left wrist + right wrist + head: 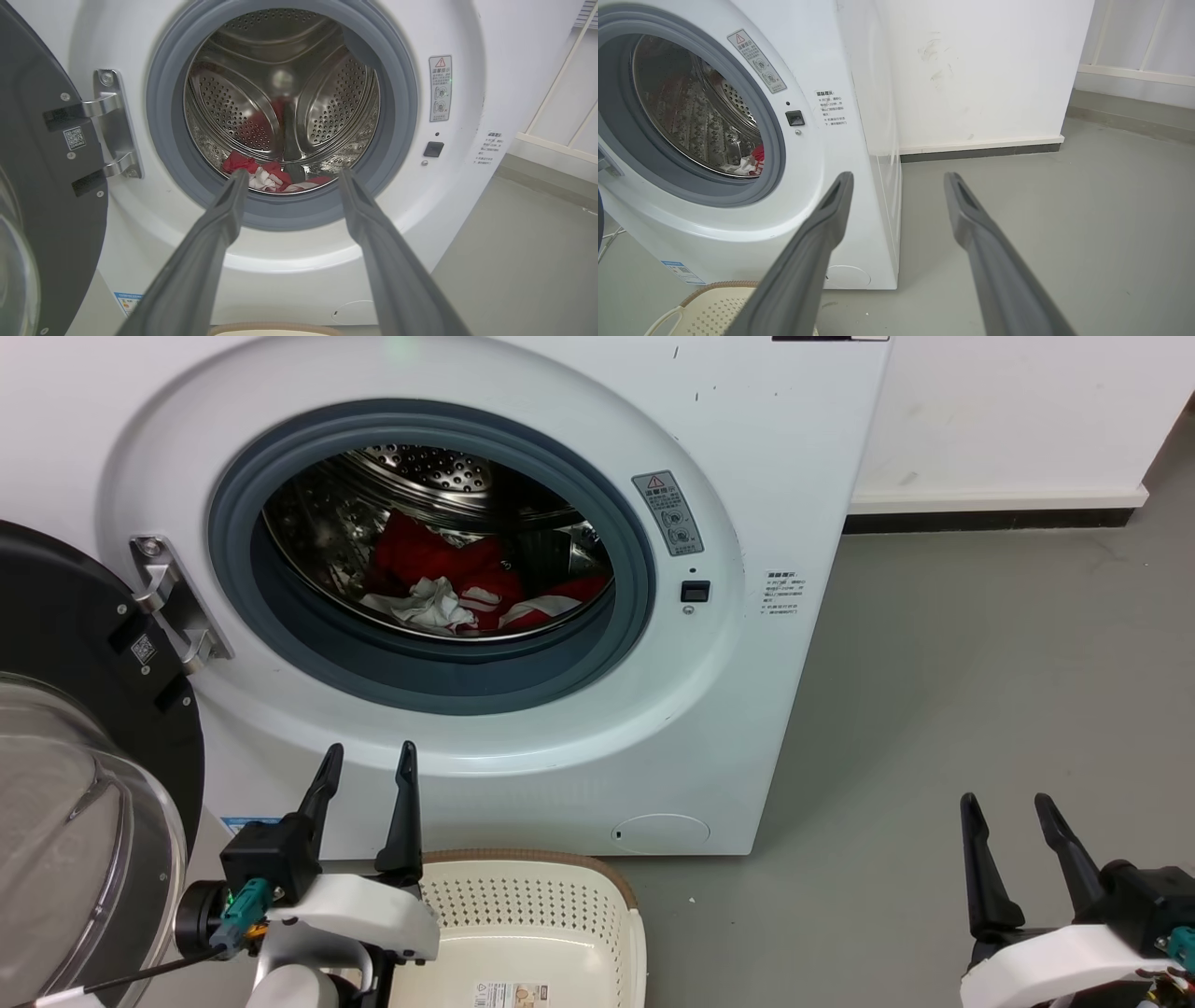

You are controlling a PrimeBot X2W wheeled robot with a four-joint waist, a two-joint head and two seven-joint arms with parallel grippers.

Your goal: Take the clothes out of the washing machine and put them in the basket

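Spread left hand (371,748) points at the clothes (439,569) in the washing machine (747,476); right hand (1004,800) likewise spread.

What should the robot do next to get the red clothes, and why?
Probably reach the open left tool forward into the drum: the clothes lie inside the washing machine, its door is open, and the basket waits below.

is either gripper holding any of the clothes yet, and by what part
Nothing is held. The left gripper and right gripper are open and empty; the clothes lie inside the washing machine.
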